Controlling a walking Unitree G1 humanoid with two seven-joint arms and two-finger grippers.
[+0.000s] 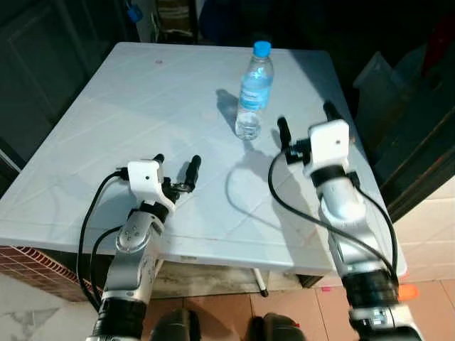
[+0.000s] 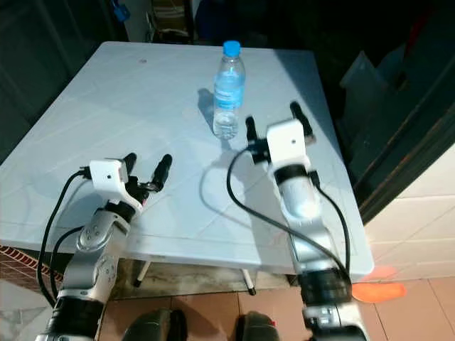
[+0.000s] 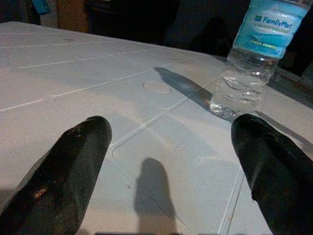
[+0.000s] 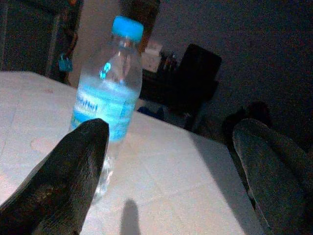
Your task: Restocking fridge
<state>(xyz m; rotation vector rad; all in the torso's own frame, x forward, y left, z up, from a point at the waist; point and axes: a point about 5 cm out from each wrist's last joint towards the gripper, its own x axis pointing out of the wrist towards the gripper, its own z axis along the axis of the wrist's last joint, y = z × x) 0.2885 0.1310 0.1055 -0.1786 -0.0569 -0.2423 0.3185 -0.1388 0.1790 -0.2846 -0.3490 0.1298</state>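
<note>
Upright on the far half of the white desk (image 1: 106, 128) stands a clear water bottle (image 1: 254, 92) with a blue cap and a blue label, its shadow falling across the desk surface beside it. The right pincer (image 1: 307, 122) hovers just beside the bottle, on the near right of it, with its two black fingers spread apart and nothing between them; in the right wrist view the bottle (image 4: 111, 98) sits partly behind one finger (image 4: 63, 181), not touched as far as can be seen. The left pincer (image 1: 176, 168) hangs over the near part of the desk, well apart from the bottle, its fingers also spread and empty. From the left wrist view the bottle (image 3: 254, 58) stands beyond the fingertips (image 3: 73, 166), towards one side.
</note>
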